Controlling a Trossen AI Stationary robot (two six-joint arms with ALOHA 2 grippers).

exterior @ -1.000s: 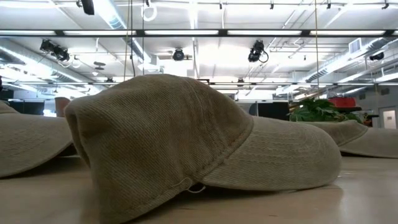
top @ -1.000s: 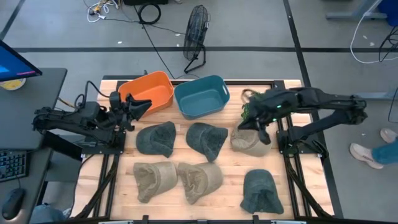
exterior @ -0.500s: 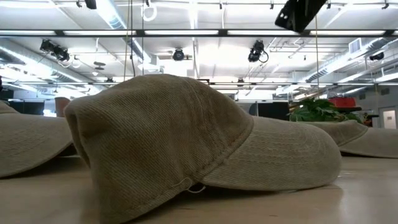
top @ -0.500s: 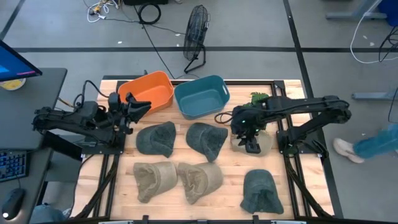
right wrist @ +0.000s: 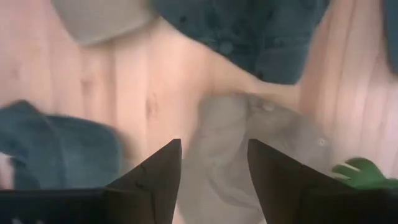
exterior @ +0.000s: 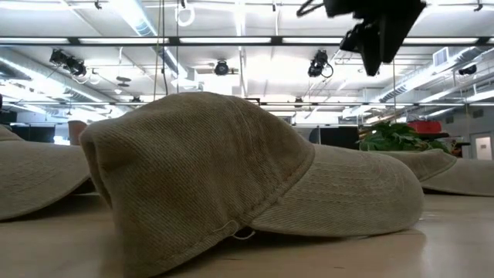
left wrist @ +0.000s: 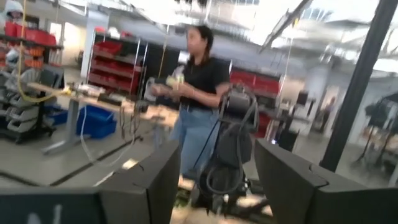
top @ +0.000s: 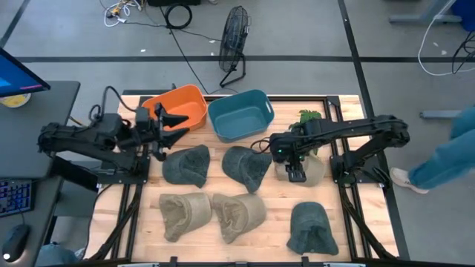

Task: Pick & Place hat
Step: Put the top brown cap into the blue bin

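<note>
Hats lie scattered across a pale wooden slatted tabletop (top: 274, 204). Nearest the camera edge sit two tan corduroy hats (top: 185, 215) side by side and a dark green hat (top: 310, 228) to their right, all soft and crumpled. In the low view one tan hat (exterior: 231, 177) fills the picture, its ribbed cloth and stitched brim lying flat on the wood.

In the middle row two more dark green hats (top: 187, 165) lie next to each other, and a beige hat (top: 312, 170) lies toward the right edge. The right gripper (top: 295, 174) hangs directly over that beige hat with its fingers spread apart; the right wrist view shows the beige hat (right wrist: 217, 155) between the two dark fingers (right wrist: 155, 171), not yet touched.

Farther back stand an orange plastic bin (top: 194, 111) and a teal plastic bin (top: 239, 115), both rounded rectangles. The left gripper (top: 175, 122) hovers at the orange bin's near rim, fingers apart.

Beyond the tabletop is a grey floor with cables and a black fan (top: 234, 37). A person (left wrist: 196, 106) stands among red shelving.
</note>
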